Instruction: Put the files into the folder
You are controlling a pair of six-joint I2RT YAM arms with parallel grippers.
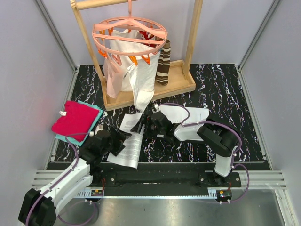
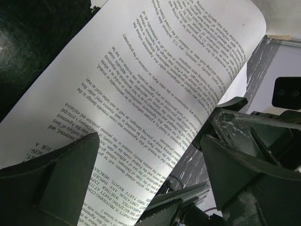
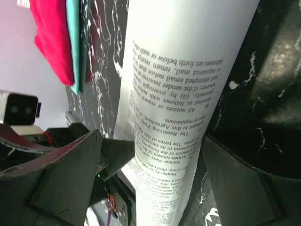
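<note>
L gripper (image 1: 121, 137), R gripper (image 1: 143, 124) low, agape over files (image 1: 130, 149).

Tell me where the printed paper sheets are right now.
In the top view, the files are left of centre on the near part of the table, between the left gripper and the right gripper, just right of the red-and-teal cloths.

I read the files (image 2: 164, 70) as bowed, print inverted, spanning the left gripper's (image 2: 150, 157) spread fingers; marbled table (image 2: 257, 66) is visible beyond.
</note>
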